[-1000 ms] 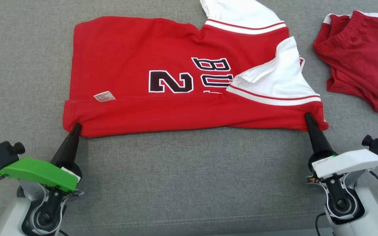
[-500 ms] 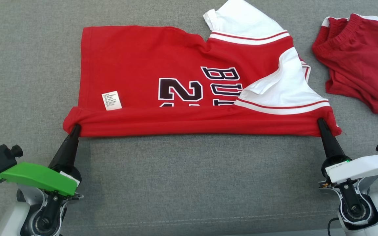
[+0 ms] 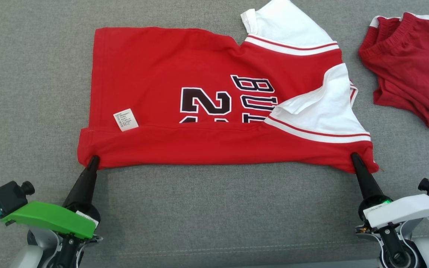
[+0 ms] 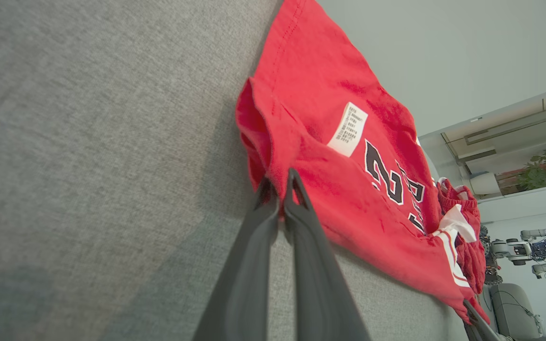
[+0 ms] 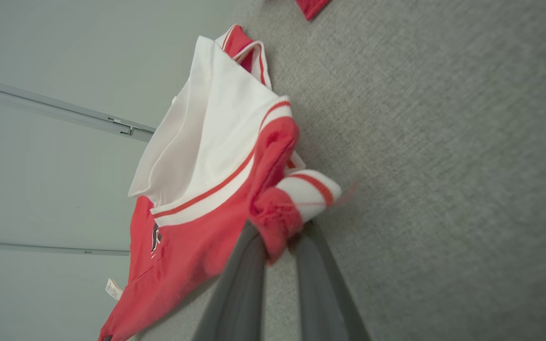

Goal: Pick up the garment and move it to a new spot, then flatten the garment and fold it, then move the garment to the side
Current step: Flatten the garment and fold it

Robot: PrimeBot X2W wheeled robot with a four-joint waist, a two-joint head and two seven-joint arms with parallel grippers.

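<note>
The garment is a red jersey with white sleeves and dark lettering, lying on the grey cloth surface with its near edge folded over. My left gripper is shut on the garment's near left corner. At the near right corner, my right gripper is shut on bunched red and white fabric. A white care label shows just above the folded band. The fingertips of both grippers are partly hidden in the cloth.
A second red piece of clothing lies crumpled at the far right, close to the jersey's sleeve. Grey cloth surface stretches between my two arms in front of the garment.
Both grippers have drawn the held near edge toward me, widening the folded band over the lettering. The head view has barely shifted.
</note>
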